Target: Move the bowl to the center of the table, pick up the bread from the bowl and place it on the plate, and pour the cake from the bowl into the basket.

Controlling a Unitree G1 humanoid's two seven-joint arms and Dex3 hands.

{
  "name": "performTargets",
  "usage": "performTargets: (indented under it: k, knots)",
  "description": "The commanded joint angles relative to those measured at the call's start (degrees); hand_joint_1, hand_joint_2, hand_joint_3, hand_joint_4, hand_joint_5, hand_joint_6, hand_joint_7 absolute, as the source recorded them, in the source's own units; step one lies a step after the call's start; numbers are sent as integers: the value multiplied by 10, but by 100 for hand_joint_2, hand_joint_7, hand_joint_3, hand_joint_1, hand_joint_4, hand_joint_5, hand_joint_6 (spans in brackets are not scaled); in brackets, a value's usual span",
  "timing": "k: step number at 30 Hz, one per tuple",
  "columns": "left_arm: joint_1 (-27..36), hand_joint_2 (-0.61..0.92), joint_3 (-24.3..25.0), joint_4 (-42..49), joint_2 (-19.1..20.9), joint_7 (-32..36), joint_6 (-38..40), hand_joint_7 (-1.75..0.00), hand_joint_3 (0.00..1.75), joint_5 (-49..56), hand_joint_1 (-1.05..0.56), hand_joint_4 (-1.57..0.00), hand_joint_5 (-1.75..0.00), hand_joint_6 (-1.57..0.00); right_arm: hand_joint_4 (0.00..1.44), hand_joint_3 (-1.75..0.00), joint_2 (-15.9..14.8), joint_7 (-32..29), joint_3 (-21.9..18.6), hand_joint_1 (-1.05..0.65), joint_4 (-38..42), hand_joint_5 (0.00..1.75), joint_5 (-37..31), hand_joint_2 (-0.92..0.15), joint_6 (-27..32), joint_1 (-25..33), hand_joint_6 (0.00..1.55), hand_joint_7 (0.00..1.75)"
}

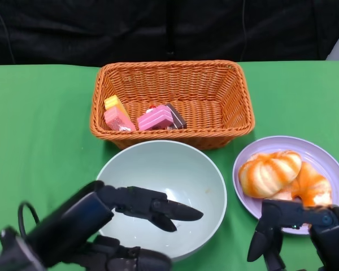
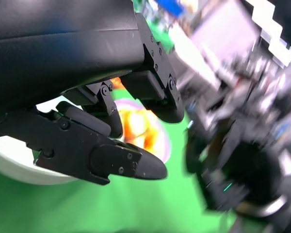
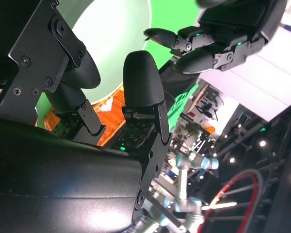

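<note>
The pale green bowl [image 1: 175, 169] stands empty in the middle of the table. Behind it, the orange wicker basket [image 1: 169, 66] holds pink, yellow and brown cake pieces [image 1: 155, 118]. Orange-and-white bread [image 1: 271, 172] lies on the purple plate [image 1: 322, 152] at the right. My left hand [image 1: 101, 226] reaches over the bowl's near left rim, fingers [image 2: 121, 165] spread and holding nothing. My right hand [image 1: 311, 231] hovers at the plate's front edge, fingers [image 3: 140, 82] apart and empty. The bowl's near left rim is hidden by my left hand.
Green cloth covers the table, with bare stretches left of the basket [image 1: 39, 124] and right of it [image 1: 299, 96]. A dark backdrop runs along the far edge. The left wrist view is blurred beyond my own fingers.
</note>
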Motion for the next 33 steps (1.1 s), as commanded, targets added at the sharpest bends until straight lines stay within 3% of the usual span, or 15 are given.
performTargets:
  k: [1, 3, 4, 6, 9, 10, 12, 14, 18, 21, 27, 33]
  knots:
    - [34, 92, 10, -12, -32, 27, 8, -43, 20, -43, -28, -63, -122, -85, 99, -160, 12, 3, 14, 12, -9, 166, 14, -14, 20, 6, 85, 124]
    - [60, 91, 12, -23, -56, 44, 27, -87, 23, -70, -29, -63, -136, -69, 95, -155, 19, 3, 27, 12, -15, 158, 13, -18, 30, 6, 83, 124]
    - [71, 91, 12, -29, -63, 52, 33, -96, 24, -71, -29, -63, -139, -66, 93, -155, 22, 3, 31, 13, -17, 157, 12, -19, 34, 5, 83, 124]
    - [80, 90, 13, -36, -70, 58, 41, -108, 27, -69, -30, -64, -143, -63, 91, -156, 25, 2, 34, 13, -19, 156, 11, -19, 37, 3, 82, 124]
    - [83, 89, 15, -40, -75, 56, 46, -112, 28, -66, -30, -64, -145, -62, 91, -157, 25, 2, 35, 13, -21, 156, 11, -18, 40, 3, 82, 125]
    - [106, 89, 13, -30, -103, 78, 22, -113, 29, -59, -30, -64, -145, -62, 91, -157, 28, 0, 39, 13, -19, 156, 9, -18, 38, 4, 82, 125]
    - [135, 49, 8, -16, -138, 107, -10, -127, 109, -48, -9, -71, -150, -65, 90, -160, 30, -2, 45, 13, -17, 162, 7, -16, 36, 6, 83, 127]
    - [151, 40, 12, 10, -161, 126, -45, -133, 134, -37, -2, -72, -155, -66, 90, -164, 31, -3, 47, 15, -20, 166, 12, -15, 38, 12, 85, 128]
    - [155, 37, 26, 64, -173, 142, -120, -150, 155, 0, 10, -83, -170, -77, 90, -173, 30, -6, 41, 16, -12, 167, 25, -16, 18, 18, 88, 131]
    - [149, 35, 32, 91, -171, 144, -157, -155, 163, 14, 14, -94, -174, -85, 96, -175, 24, -2, 32, 15, 0, 170, 45, -20, 5, 18, 91, 135]
    - [146, 31, 29, 107, -166, 133, -183, -156, 171, -2, 13, -98, -173, -91, 100, -175, 17, 4, 23, 12, 20, 170, 62, -17, -28, 23, 95, 145]
    - [148, 32, 26, 115, -157, 122, -204, -150, 160, -18, 10, -102, -166, -96, 98, -175, 15, 11, 33, 12, 17, 170, 64, -15, -41, 38, 92, 148]
